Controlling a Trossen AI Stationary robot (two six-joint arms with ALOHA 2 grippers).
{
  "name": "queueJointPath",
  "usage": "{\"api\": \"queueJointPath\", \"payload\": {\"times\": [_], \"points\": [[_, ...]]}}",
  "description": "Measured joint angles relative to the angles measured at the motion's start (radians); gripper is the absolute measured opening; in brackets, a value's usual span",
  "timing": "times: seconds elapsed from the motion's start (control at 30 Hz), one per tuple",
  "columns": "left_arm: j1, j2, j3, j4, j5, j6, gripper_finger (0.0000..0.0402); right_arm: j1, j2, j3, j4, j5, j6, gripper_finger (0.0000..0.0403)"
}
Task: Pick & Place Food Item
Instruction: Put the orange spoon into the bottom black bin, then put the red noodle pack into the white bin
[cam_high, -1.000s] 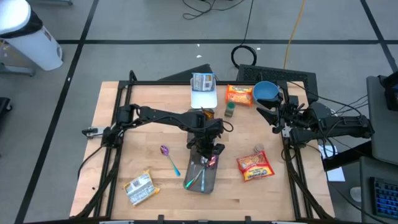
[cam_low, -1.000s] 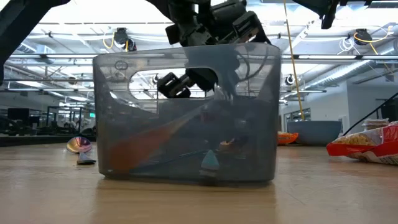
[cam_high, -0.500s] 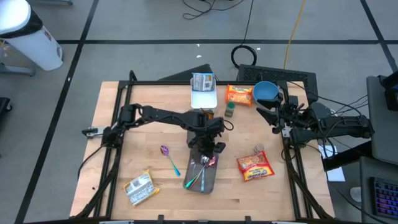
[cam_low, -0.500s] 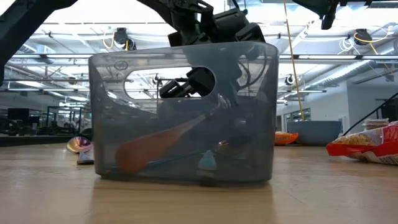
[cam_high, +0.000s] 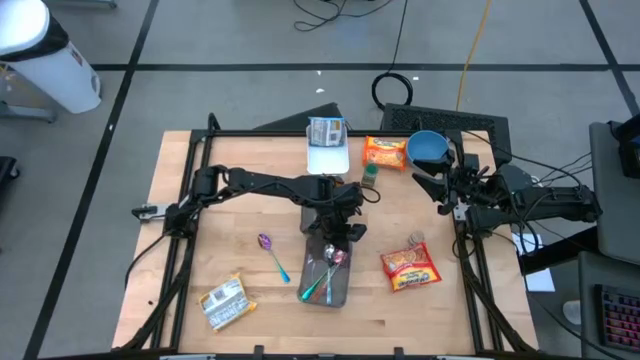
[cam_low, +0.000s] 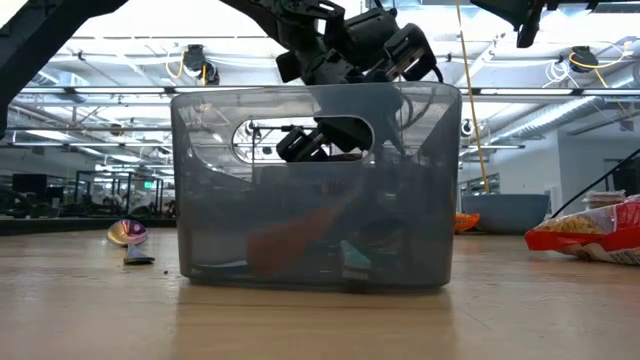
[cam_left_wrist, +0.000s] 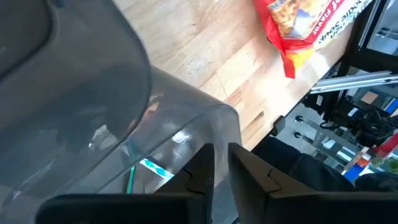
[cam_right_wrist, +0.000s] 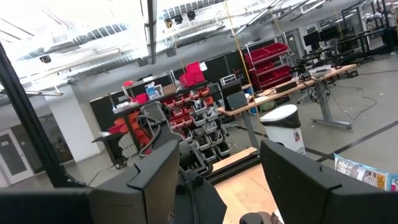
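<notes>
The left claw (cam_high: 336, 232) is working at the grey bin's (cam_high: 325, 285) rim, seemingly positioning it, grip untellable, while the right claw (cam_high: 432, 192) is idling apart, and the red food packet (cam_high: 410, 268) is lying on the surface (cam_high: 200, 190) beside the bin.

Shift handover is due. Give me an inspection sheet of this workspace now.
Surface: light wooden table, black frame rails along its sides.
Job's things: translucent grey plastic bin holding utensils; red-and-yellow snack bag to its right; orange snack packet and white-blue packet at the far edge; silver-yellow wrapped bar near the front left.
Clutter: purple spoon, blue bowl, small green-lidded jar.
Grippers: left gripper at the bin's far rim, jaws nearly closed; right gripper open, waiting at the table's right edge.
Cables: black coil and yellow cord on the floor.
Surroundings: white cylindrical bin; workshop shelving behind.
</notes>
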Motion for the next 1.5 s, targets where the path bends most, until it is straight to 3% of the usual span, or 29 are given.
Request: {"api": "queueJointPath", "payload": {"times": [0.33, 0.47, 0.6, 0.73, 0.9, 1.13, 1.5], "points": [[0.000, 0.000, 0.001, -0.031, 0.062, -0.010, 0.0131, 0.000, 0.000, 0.000, -0.002, -0.003, 0.000, 0.0218], [0.000, -0.018, 0.001, -0.039, 0.126, -0.019, 0.0137, 0.000, 0.000, 0.000, -0.008, -0.003, 0.000, 0.0218], [0.000, -0.084, 0.001, -0.063, 0.113, -0.014, 0.0133, 0.000, 0.000, 0.000, -0.016, -0.003, 0.003, 0.0215], [0.003, -0.185, 0.001, -0.070, -0.015, 0.002, 0.0127, 0.000, 0.000, 0.000, -0.029, -0.004, 0.019, 0.0217], [0.018, -0.346, 0.002, -0.140, -0.269, 0.052, 0.0122, 0.000, 0.000, 0.000, -0.035, -0.002, 0.018, 0.0218], [0.028, -0.563, 0.002, -0.391, -0.632, 0.107, 0.0122, 0.000, 0.003, 0.000, -0.067, -0.003, 0.016, 0.0217], [0.026, -0.734, 0.002, -0.823, -0.902, -0.003, 0.0122, 0.000, 0.002, 0.000, -0.147, -0.004, 0.087, 0.0216]]}}
